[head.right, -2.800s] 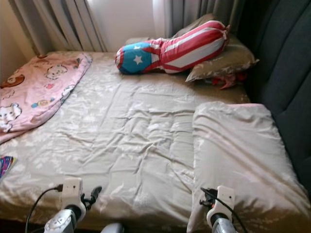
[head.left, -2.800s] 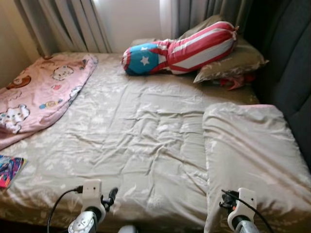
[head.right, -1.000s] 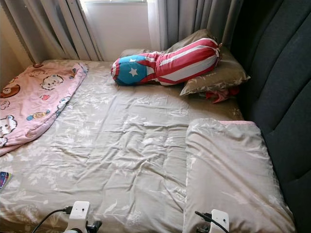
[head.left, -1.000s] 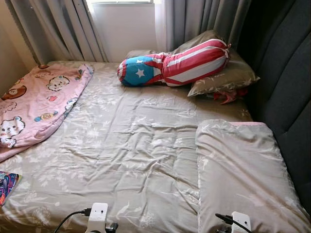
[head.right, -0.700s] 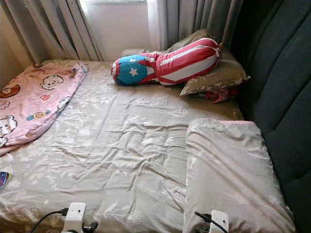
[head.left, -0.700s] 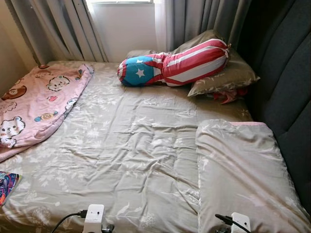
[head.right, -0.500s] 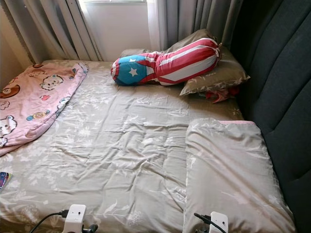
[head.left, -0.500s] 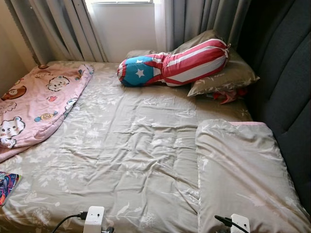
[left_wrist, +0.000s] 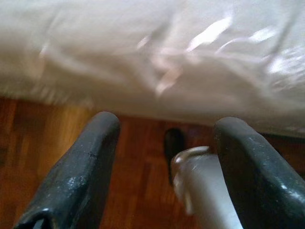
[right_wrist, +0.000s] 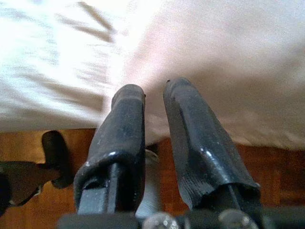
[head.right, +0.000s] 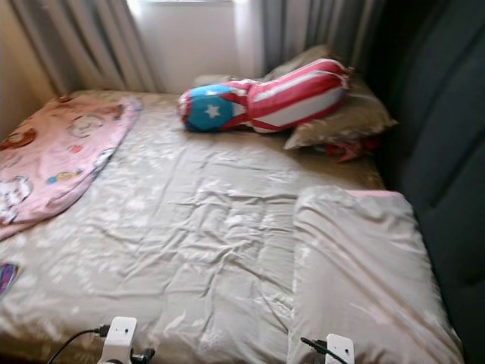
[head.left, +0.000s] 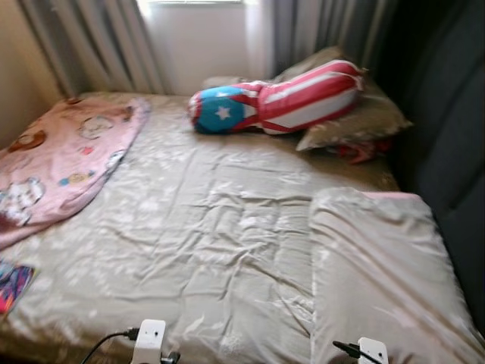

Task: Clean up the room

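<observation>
Head views: pink blanket [head.left: 61, 163] lay rumpled on the bed's [head.left: 220, 227] left side, likely soft, light, floppy, best pinched at an edge fold; left wrist: left hand [left_wrist: 162, 167] fingers apart, empty; right wrist: right hand [right_wrist: 155, 143] nearly together, empty.

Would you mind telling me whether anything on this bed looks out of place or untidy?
Yes. A red crumpled cloth is wedged under the tan pillow by the dark headboard. The pink cartoon-print blanket lies bunched along the bed's left edge, and a small colourful flat item sits at the near left corner.
</observation>
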You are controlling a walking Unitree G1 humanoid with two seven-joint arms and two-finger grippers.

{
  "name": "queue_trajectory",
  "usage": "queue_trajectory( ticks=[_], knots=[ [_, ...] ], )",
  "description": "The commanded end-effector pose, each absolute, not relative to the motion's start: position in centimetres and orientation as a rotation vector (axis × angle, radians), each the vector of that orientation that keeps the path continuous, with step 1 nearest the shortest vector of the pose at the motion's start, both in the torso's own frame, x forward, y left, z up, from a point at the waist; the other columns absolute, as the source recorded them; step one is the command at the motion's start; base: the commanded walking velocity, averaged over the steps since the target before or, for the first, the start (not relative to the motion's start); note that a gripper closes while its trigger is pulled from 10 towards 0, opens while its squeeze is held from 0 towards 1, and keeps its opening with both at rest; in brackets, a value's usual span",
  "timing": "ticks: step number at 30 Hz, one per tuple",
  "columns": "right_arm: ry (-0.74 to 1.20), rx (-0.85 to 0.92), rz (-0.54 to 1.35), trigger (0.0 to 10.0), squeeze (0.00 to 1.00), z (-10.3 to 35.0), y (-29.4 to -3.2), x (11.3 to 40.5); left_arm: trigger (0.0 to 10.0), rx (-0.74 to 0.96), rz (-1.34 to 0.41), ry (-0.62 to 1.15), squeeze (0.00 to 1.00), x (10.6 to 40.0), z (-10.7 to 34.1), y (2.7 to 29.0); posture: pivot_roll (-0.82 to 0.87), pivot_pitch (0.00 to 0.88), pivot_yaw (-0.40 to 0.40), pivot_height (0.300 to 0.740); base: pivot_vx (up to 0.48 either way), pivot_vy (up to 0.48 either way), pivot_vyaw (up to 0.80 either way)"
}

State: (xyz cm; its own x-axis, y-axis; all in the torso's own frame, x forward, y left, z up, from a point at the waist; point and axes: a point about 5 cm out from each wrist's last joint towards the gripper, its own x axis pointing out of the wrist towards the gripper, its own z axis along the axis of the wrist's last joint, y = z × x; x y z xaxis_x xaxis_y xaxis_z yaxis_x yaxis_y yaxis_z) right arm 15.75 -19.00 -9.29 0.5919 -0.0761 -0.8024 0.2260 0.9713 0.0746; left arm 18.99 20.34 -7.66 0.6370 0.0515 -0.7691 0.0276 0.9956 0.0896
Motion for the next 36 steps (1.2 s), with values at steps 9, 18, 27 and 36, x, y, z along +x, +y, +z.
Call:
queue_trajectory(
  ticks=[9, 18, 27, 36],
  knots=[
    [0.914, 0.214, -0.197, 10.0, 0.0, -9.36, -18.65, 15.65, 10.0, 0.103, 0.023, 0.896, 0.0, 18.53, -7.85, 20.67, -0.03, 0.0, 0.014, 0.74, 0.0, 0.36, 0.0],
    [0.917, 0.21, -0.187, 10.0, 0.0, -9.33, -18.49, 15.81, 10.0, 0.109, 0.018, 0.894, 0.0, 18.57, -7.81, 20.74, -0.02, 0.0, 0.012, 0.74, 0.0, 0.356, 0.0],
    [0.922, 0.209, -0.185, 10.0, 0.0, -9.37, -18.55, 15.7, 10.0, 0.107, 0.019, 0.894, 0.0, 18.54, -7.84, 20.67, -0.02, 0.0, 0.009, 0.74, 0.0, 0.352, 0.0],
    [0.925, 0.206, -0.176, 10.0, 0.0, -9.38, -18.49, 15.7, 10.0, 0.104, 0.023, 0.893, 0.0, 18.55, -7.84, 20.64, -0.02, 0.0, 0.007, 0.74, 0.0, 0.351, 0.0]
  ],
)
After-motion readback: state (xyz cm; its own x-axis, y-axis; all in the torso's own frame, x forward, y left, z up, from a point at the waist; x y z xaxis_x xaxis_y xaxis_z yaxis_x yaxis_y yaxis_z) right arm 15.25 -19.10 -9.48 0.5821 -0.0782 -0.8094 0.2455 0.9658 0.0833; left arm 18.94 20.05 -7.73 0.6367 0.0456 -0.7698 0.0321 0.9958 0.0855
